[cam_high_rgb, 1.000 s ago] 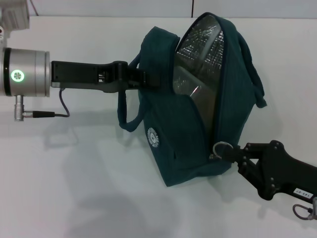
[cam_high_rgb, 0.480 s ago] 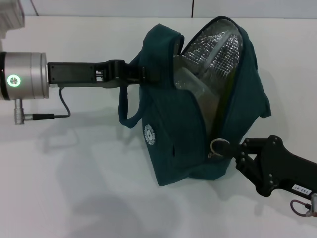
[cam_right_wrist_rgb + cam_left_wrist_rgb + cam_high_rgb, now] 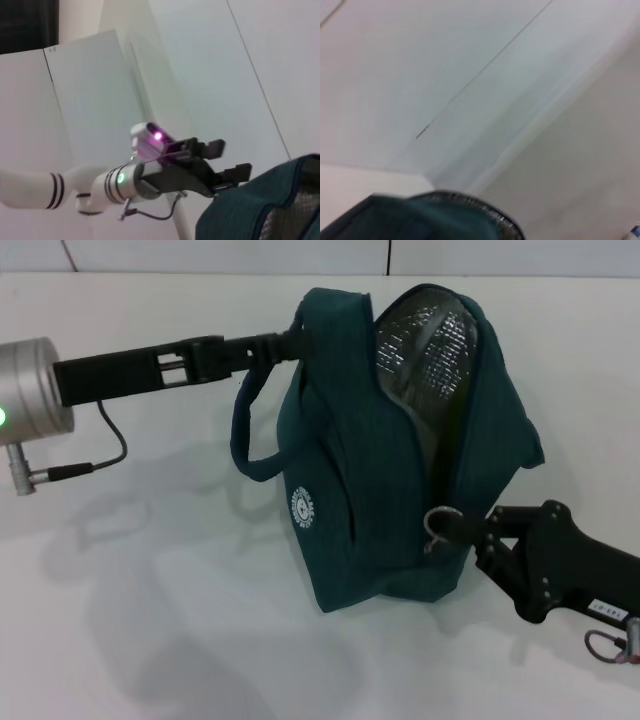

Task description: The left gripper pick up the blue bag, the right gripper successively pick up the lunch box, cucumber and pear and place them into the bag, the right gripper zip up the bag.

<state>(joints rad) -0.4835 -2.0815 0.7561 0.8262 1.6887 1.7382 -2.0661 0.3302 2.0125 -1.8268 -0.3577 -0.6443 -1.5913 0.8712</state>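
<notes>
White table [image 3: 150,620] bears blue bag [image 3: 350,500], right claw gripping, left opening.

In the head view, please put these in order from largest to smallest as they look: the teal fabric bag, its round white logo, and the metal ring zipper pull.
1. Dark teal fabric bag
2. Round white logo
3. Metal ring zipper pull, about logo-sized; hard to rank.

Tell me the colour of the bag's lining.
Silver foil with a quilted pattern; the lining shows best in the head view, through the bag's open top.
</notes>
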